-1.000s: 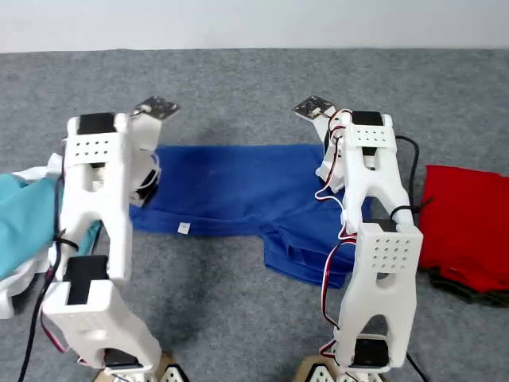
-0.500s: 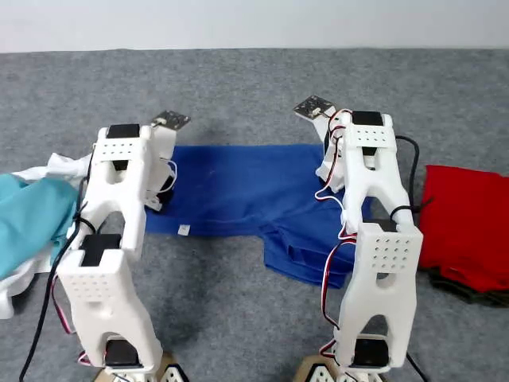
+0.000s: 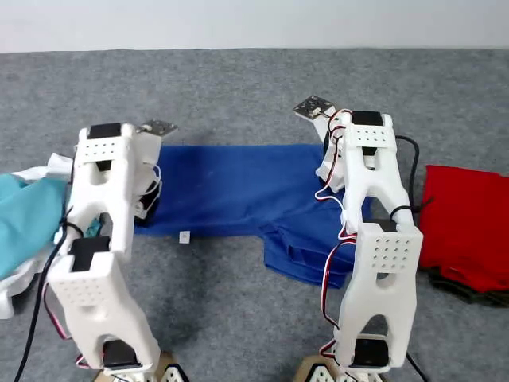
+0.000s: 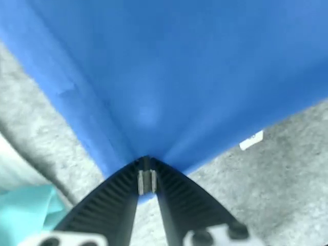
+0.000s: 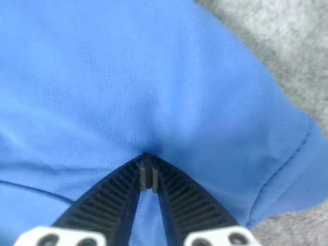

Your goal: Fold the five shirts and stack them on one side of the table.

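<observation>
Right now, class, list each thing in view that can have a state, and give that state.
blue shirt: partly folded, lying spread out, gripped at two places.
left end effector: shut on blue shirt.
right end effector: shut on blue shirt.
red shirt: folded, lying beside the right arm.
teal shirt: crumpled, unfolded.
white shirt: crumpled, heaped with the teal shirt.

You have a grey, coarse-textured fabric table covering (image 3: pixel 238 79) lying flat from the near edge to the far one. Its speckled weave also shows up close in both wrist views. Behind its far edge you see a plain pale band (image 3: pixel 254 24), which may be a wall. It runs straight across the top of the high view.
</observation>
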